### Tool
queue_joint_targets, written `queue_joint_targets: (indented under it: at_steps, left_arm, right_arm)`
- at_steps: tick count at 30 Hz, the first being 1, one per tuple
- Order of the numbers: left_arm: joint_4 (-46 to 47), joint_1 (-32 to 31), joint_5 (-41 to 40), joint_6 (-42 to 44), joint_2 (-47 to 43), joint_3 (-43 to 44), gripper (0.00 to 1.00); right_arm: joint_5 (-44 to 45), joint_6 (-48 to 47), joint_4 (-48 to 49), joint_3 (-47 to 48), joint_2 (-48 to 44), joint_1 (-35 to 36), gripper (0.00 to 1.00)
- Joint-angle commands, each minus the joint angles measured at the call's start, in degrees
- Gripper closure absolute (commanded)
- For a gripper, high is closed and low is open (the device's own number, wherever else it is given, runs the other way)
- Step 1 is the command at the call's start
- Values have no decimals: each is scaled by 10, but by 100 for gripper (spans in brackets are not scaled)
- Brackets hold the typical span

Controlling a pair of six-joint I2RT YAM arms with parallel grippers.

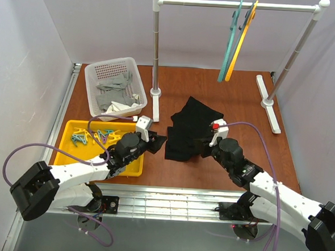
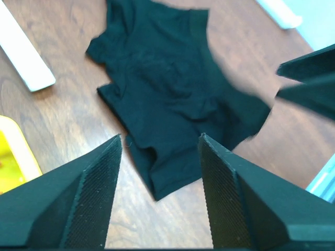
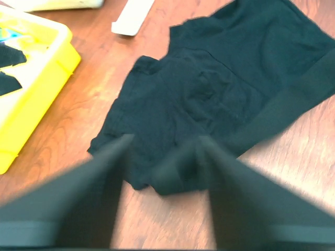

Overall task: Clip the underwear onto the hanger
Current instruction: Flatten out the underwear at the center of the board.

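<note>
Underwear [image 1: 189, 129]: black, soft, lying crumpled on the wooden table [image 1: 242, 107] at centre of the overhead frame, between the two grippers; folds and a leg opening show in the left wrist view.
Hanger [image 1: 230, 47]: teal, hanging on the rail [image 1: 237, 4] at upper right, beside a yellow hanger [image 1: 242, 42]; well apart from the garment.
Left gripper [image 2: 157, 172]: fingers spread, nothing between them, low over the garment's near edge.
Right gripper [image 3: 162, 162]: fingers parted, blurred; whether they touch cloth I cannot tell.
Step in hand: garment laid out, not yet clipped, by my reading.
Next move: likely fetching the hanger and clips from the yellow tray [image 1: 69, 153].
</note>
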Motion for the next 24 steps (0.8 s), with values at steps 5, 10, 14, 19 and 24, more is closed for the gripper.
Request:
queue_joint_targets:
  at_steps: [5,10,14,19,24]
  left_arm:
    - [-26,-12,-37,-6,-10,9,46]
    - [18,-12,-28,8,50,30,54]
    - [5,-13,-67,15,47,43,70]
    - [-27,-3,-133,30,15,45,59]
    - [-33,25,-140,31,1,30,53]
  right_arm:
    - [30,-8,-26,26,-18,10,17]
    - [90,-13,45,28,71,9,75]
    - [98,-9,104,38,184,7,99]
    - [43,-3,170,62,299,-15,99]
    - [25,6,181,74,375,-23,99]
